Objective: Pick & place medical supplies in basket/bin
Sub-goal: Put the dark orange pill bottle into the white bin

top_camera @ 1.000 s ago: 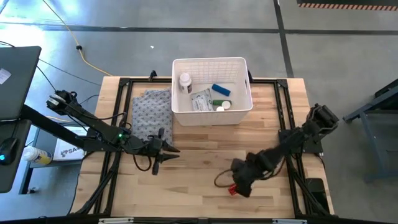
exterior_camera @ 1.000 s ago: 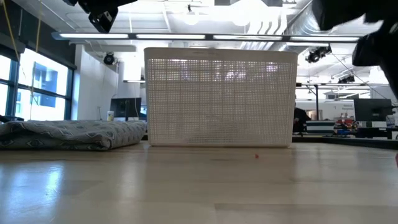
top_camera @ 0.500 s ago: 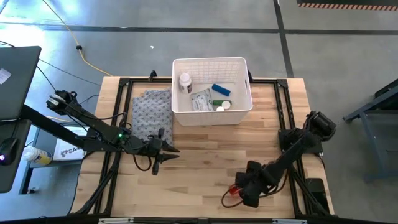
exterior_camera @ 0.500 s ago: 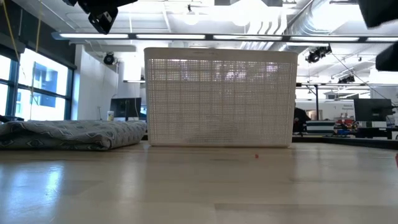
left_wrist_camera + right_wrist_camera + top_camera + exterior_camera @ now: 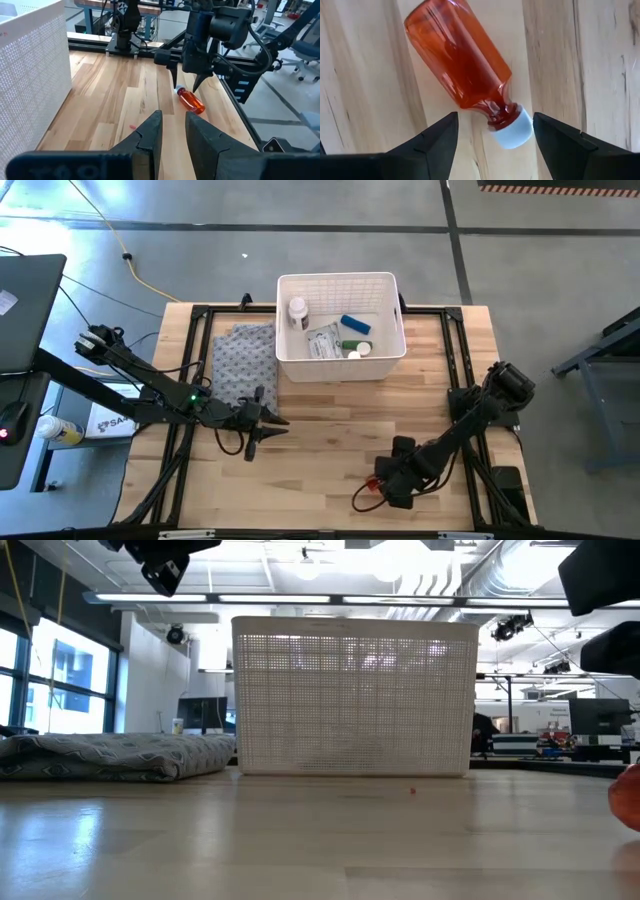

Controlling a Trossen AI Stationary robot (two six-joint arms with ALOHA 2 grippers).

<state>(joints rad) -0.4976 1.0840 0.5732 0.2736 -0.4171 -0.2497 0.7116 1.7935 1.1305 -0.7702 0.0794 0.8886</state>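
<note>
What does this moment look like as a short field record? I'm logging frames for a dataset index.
surface: wooden table
container: white slotted plastic basket, at the table's far edge
already inside: blue block, green tube, white pill bottle, crinkly packet
outside: red transparent bottle with white cap, lying on its side on the wood
right end effector: open, poised over the bottle's neck
left end effector: waiting mid-table, fingers close together
other: grey patterned cloth left of the basket
</note>
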